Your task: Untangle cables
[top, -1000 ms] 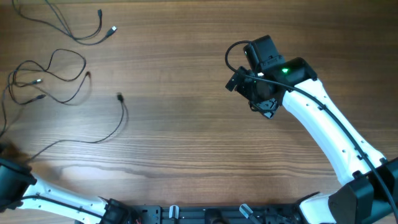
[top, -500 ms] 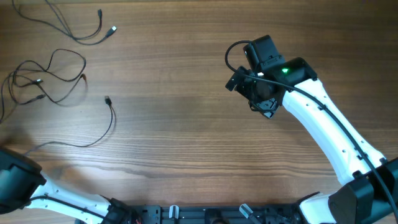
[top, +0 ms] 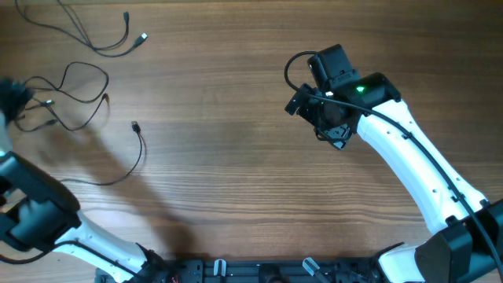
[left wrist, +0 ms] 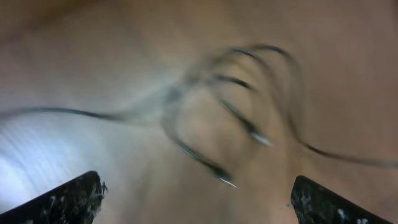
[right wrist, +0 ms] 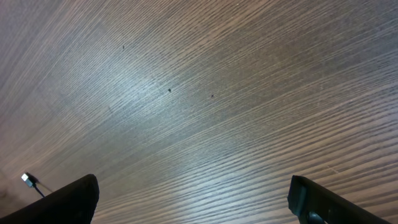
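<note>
A tangle of thin black cables [top: 72,96] lies at the table's left, blurred in the left wrist view as loops [left wrist: 230,106]. Another cable [top: 98,39] lies apart at the top left. A single cable [top: 138,153] curves down from its plug [top: 135,126]; that plug [right wrist: 28,179] also shows small in the right wrist view. My left gripper [top: 11,98] is a blur over the tangle's left edge, open [left wrist: 196,190] with nothing between its fingers. My right gripper [top: 317,119] hovers open [right wrist: 193,190] over bare wood, far right of the cables.
The wooden table [top: 236,173] fills the view. The left arm [top: 35,208] rises from the lower left corner, and the right arm [top: 409,157] reaches in from the lower right.
My left gripper has opened and swung up from the lower left edge to the tangle. The single cable's plug has slid left and now lies free.
</note>
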